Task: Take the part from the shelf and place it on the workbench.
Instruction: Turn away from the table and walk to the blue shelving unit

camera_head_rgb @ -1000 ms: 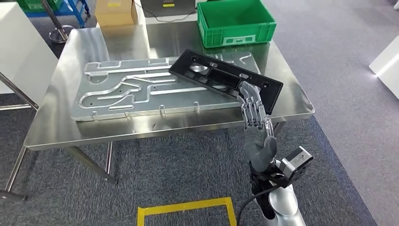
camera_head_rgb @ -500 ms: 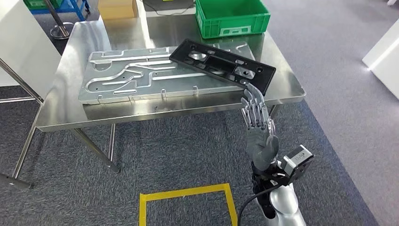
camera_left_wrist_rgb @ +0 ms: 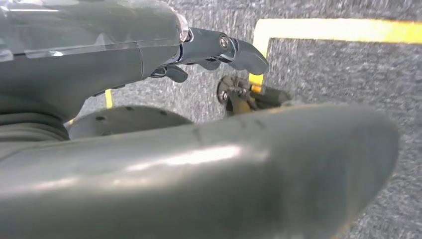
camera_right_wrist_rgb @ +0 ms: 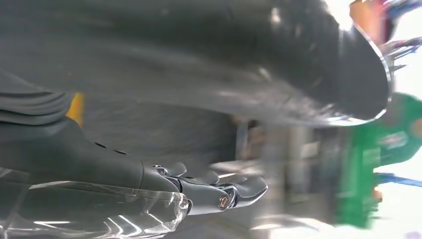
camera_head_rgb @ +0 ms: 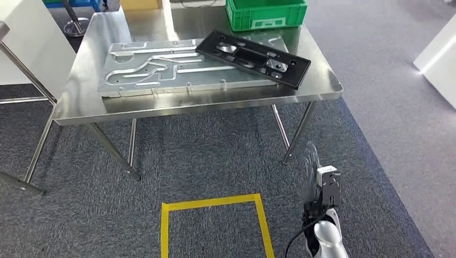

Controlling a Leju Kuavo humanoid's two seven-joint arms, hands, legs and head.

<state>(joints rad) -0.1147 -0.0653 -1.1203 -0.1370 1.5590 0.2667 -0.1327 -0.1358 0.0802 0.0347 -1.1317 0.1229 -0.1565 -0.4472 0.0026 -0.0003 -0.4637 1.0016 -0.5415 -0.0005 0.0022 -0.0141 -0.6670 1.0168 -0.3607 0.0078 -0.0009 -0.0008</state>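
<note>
Black and flat, the plastic part [camera_head_rgb: 253, 57] lies on the stainless-steel surface [camera_head_rgb: 204, 105] in the head view, resting slantwise across the right end of a grooved metal plate [camera_head_rgb: 161, 67], its right corner reaching toward the right edge of the surface; nothing touches it, so the placing looks done, and what seems left is only for the arm to settle. The part is a long rectangular frame with round and oblong cut-outs and small holes along its rim, matte and stiff-looking. A green crate [camera_head_rgb: 266, 13] stands at the far edge, just beyond the part. Well apart from the surface, low and to the near right above the grey carpet, the right robot hand [camera_head_rgb: 310, 166] is a motion-blurred smear over its wrist, near a yellow taped floor marking [camera_head_rgb: 215, 204]; I cannot tell from this view how its fingers lie. In the left wrist view, the left robot hand [camera_left_wrist_rgb: 199, 55] hangs over carpet and yellow tape, its dark fingers [camera_left_wrist_rgb: 239, 50] held out fairly straight with nothing between them. In the right wrist view, blurred, the right robot hand's fingers [camera_right_wrist_rgb: 219, 191] reach out fairly straight with nothing in them, so it reads as apart and empty.
</note>
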